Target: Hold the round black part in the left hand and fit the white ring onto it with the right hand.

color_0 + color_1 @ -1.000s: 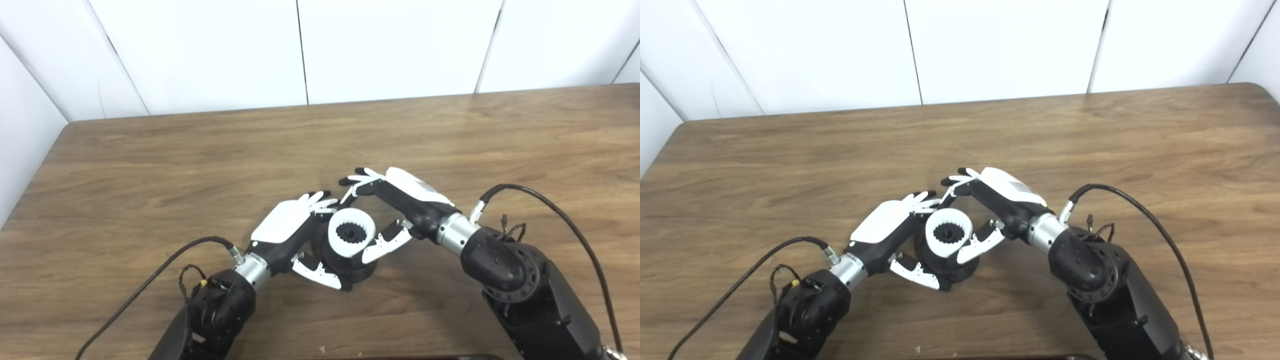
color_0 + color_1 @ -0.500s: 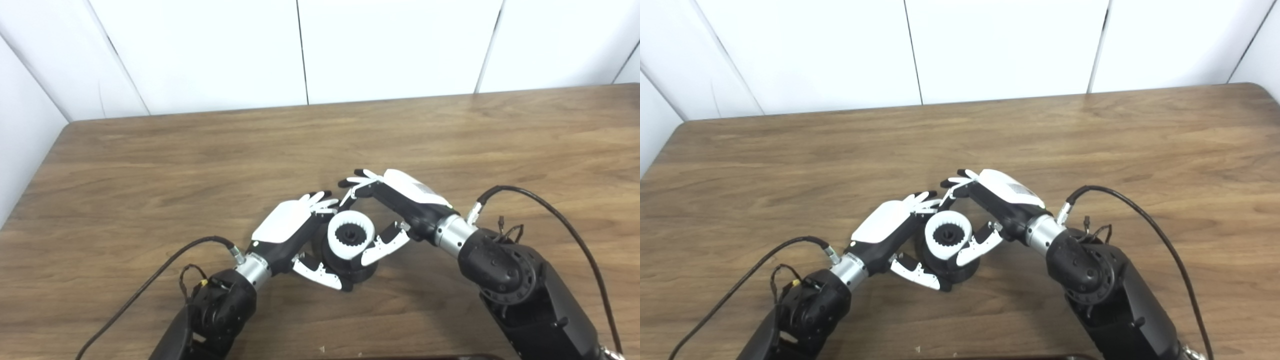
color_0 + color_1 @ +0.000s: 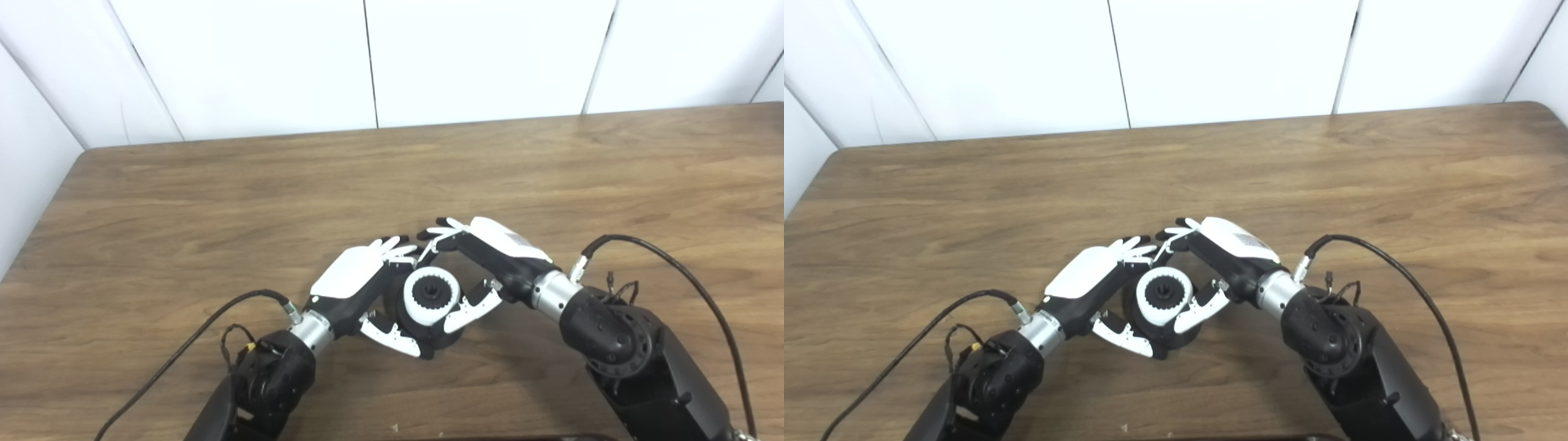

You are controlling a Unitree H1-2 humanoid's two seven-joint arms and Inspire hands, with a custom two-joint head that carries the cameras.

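At lower centre of the frame, the left hand (image 3: 358,278) cups the round black part (image 3: 429,331) on the table (image 3: 184,202) while the right hand (image 3: 484,269) pinches the white ring (image 3: 432,296) onto it; seating it likely needs square, even downward pressure.

white ring (image 3: 434,296) seated atop round black part (image 3: 429,334)

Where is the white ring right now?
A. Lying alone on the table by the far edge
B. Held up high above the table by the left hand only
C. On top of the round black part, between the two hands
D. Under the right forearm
C: the white ring sits on the round black part, with the left hand on one side and the right hand on the other.
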